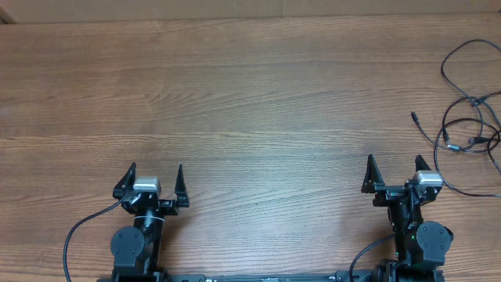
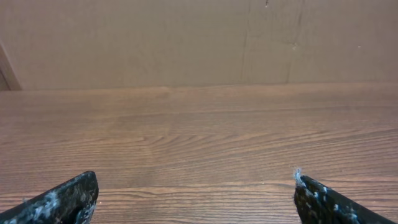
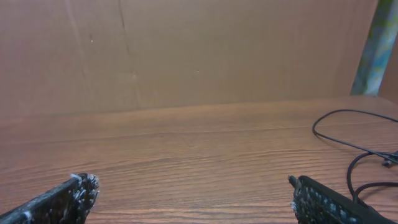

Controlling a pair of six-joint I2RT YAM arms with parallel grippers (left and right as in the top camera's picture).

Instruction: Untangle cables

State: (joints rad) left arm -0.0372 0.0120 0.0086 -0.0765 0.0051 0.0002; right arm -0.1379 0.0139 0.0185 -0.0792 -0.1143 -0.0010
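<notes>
Wood-grain bench [image 1: 250,94] is filling the overhead view from edge to edge. At lower left, the left end effector [image 1: 156,169] is sitting near the bottom edge, its two fingers standing wide apart and gripping nothing. Its wrist view is showing both dark fingertips over the bench, with a brown board wall [image 2: 186,43] rising behind. At lower right, the right end effector [image 1: 395,161] is likewise sitting with its fingers spread wide and nothing between them. At far right, from the upper corner down to mid-height, the cables [image 1: 474,102] are lying on the bench as a loose tangle of thin black loops with small plug ends. They are running off the right edge, apart from both end effectors.
</notes>
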